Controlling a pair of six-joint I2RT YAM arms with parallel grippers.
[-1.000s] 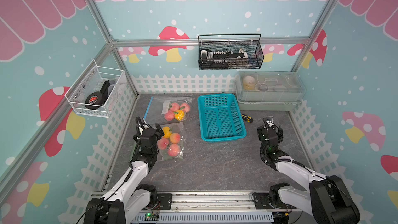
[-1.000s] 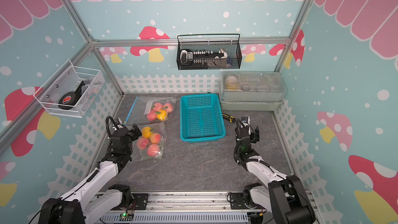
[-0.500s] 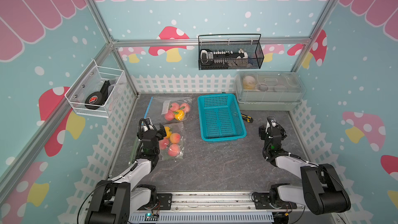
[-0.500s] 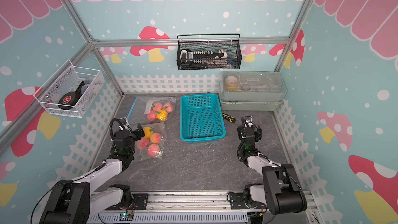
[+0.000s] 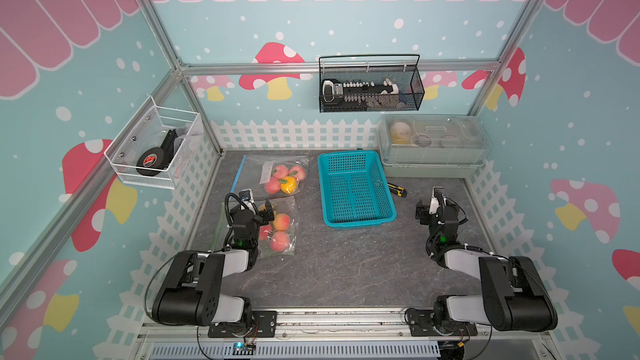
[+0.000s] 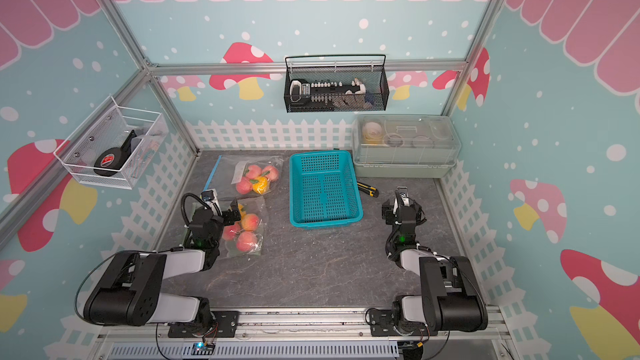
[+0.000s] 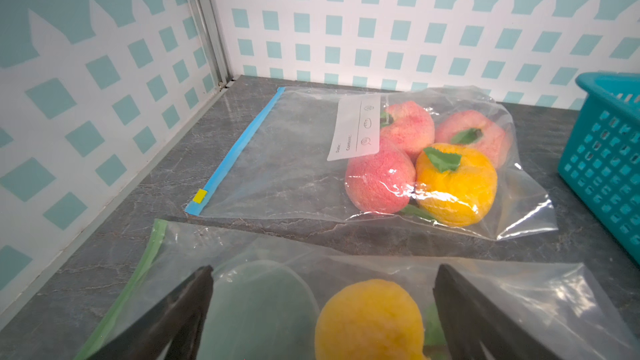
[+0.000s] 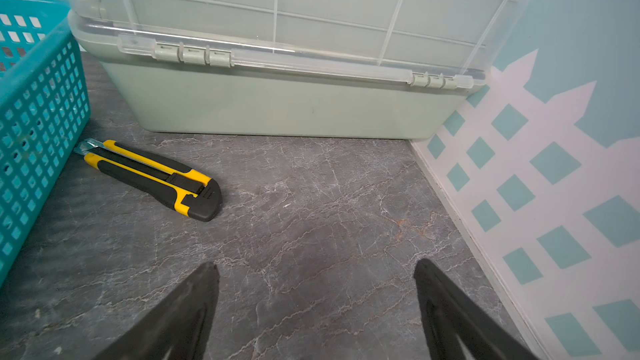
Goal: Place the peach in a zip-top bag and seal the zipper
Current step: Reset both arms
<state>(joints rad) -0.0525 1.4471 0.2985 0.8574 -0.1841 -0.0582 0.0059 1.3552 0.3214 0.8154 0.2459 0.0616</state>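
The left pincer (image 7: 323, 268) gaped empty over the near bag (image 7: 519, 282), peach (image 5: 280, 241) already inside; the right pincer (image 8: 316, 263) gaped empty too — a careless close could snag film, missing the green zipper (image 7: 152, 247).

A dark grey, marble-veined tabletop (image 5: 339, 271) carries everything. Directly beneath the left gripper (image 7: 323, 271) a clear green-zipped bag (image 7: 277, 247) lies flat on the slab. Just ahead of that gripper's fingertips lies a second clear bag, the blue-zipped bag (image 7: 287, 167); the left wrist view shows a narrow strip of bare slab between the two. Between the two grippers and farther back than both stands a teal basket (image 5: 360, 220). Ahead of the right gripper (image 8: 316, 264), off toward the basket, a yellow-and-black utility knife (image 8: 149, 178) lies flat, its blade end just beside the basket's wall. Farther ahead of that gripper a grey-green storage box (image 8: 287, 98) with a clear lid sits on the slab. Under the right gripper itself there is only bare stone-patterned surface.
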